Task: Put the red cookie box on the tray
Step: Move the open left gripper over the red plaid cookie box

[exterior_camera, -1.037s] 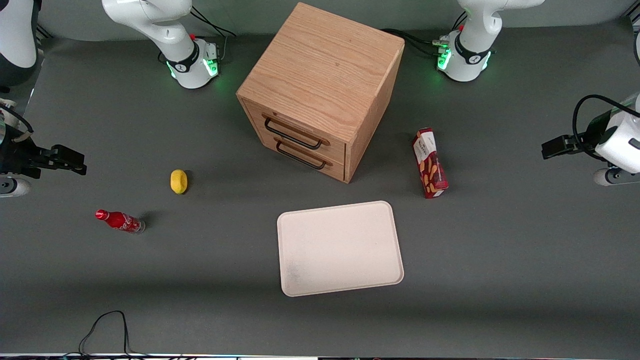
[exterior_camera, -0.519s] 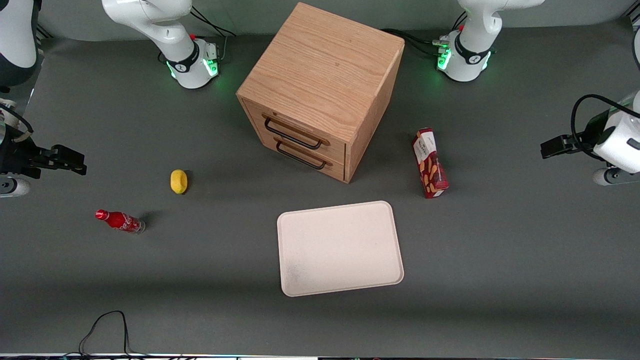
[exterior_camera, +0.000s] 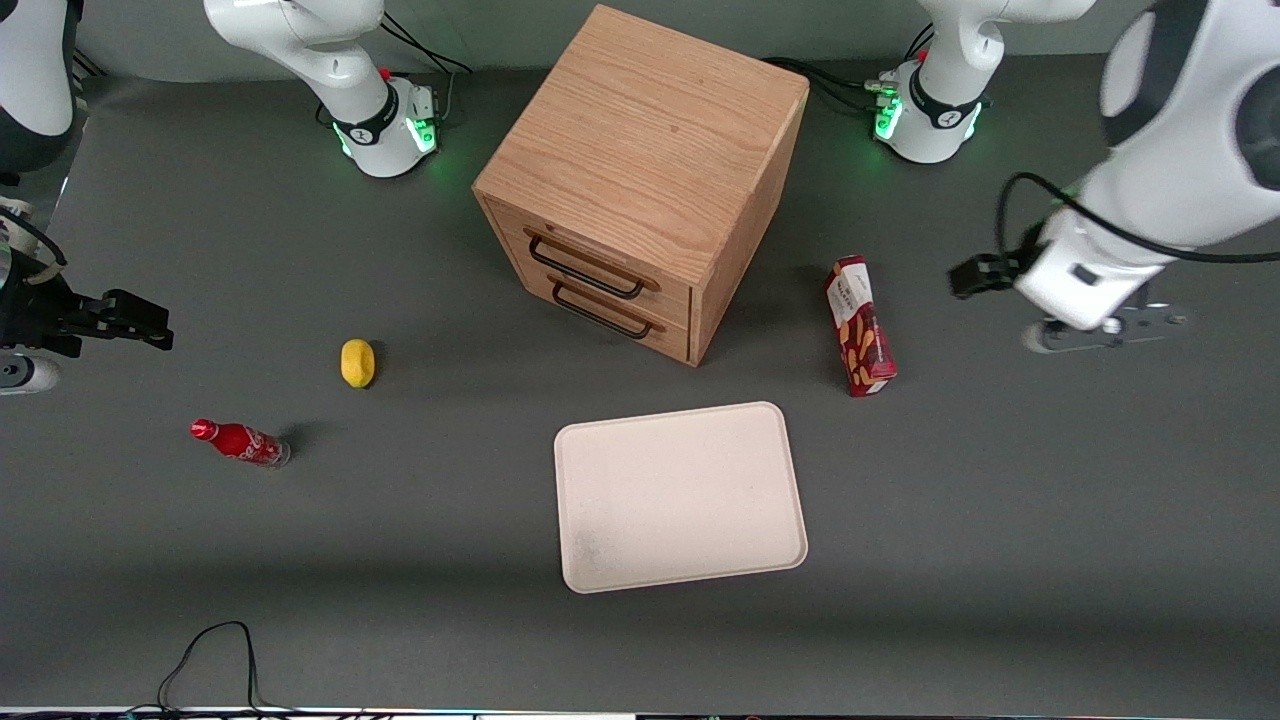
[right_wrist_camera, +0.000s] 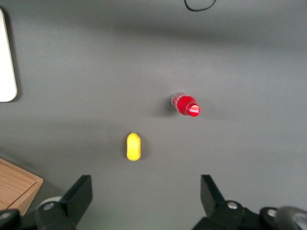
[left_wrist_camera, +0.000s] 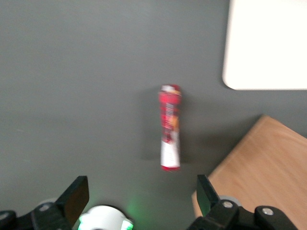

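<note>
The only readable marking is the white Coca-Cola script on the red bottle (exterior_camera: 240,441), which lies on the desk toward the parked arm's end; the same script shows on its cap end (right_wrist_camera: 189,107) in the right wrist view. The box (exterior_camera: 859,325) carries dark lettering on its white end, but it cannot be read.

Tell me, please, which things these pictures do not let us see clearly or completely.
- Gripper, open, above the table beside the red cookie box: in the front view the arm's own wrist partly hides its fingers.
- Red cookie box: its printing is blurred in the left wrist view.
- Tray: cut off by the edge in both wrist views.
- Drawer cabinet: the closed drawers hide any contents.
</note>
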`<state>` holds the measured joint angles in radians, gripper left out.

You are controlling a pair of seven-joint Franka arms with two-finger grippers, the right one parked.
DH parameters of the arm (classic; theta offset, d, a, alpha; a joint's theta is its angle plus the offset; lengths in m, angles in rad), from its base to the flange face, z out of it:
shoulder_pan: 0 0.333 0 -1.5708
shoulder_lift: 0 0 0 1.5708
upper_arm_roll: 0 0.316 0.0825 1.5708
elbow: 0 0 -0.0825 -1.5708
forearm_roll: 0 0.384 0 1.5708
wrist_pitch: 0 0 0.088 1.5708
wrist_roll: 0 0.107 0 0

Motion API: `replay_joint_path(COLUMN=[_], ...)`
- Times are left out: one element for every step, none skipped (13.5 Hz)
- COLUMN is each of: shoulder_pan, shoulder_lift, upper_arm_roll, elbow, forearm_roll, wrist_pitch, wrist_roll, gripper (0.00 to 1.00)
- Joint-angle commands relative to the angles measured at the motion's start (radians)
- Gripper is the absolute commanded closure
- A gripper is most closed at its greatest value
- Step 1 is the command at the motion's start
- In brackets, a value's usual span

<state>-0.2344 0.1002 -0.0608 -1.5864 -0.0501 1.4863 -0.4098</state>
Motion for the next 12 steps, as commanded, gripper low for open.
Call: replay_joint_path(shoulder_pan=[-0.051,-0.051,-0.049,-0.049,-0.049,-0.049,-0.049,-0.051,-0.052,-0.051,-0.052,-0.054], shoulder_lift=[-0.003,-0.020,-0.051,-0.103,-0.158,-0.225,-0.288,-0.345,-0.385,-0.402,-0.398,-0.387], upper_arm_roll=[0.015,0.015,0.015,0.015,0.015,0.015,0.015,0.013,0.001,-0.016,-0.019,-0.020], elbow=[-0.006,-0.026,-0.062,-0.117,-0.169,-0.237,-0.307,-0.379,-0.442,-0.480,-0.491,-0.501], forearm_roll=[-0.027,-0.027,-0.027,-0.027,-0.025,-0.025,-0.025,-0.025,-0.028,-0.028,-0.030,-0.036], wrist_pitch=[0.000,-0.001,0.002,0.014,0.020,0.029,0.046,0.069,0.097,0.127,0.146,0.169], wrist_roll=[-0.066,-0.066,-0.066,-0.057,-0.057,-0.057,-0.052,-0.052,-0.056,-0.057,-0.066,-0.066], gripper=[0.00,0.00,0.00,0.00,0.00,0.00,0.01,0.01,0.01,0.01,0.01,0.01])
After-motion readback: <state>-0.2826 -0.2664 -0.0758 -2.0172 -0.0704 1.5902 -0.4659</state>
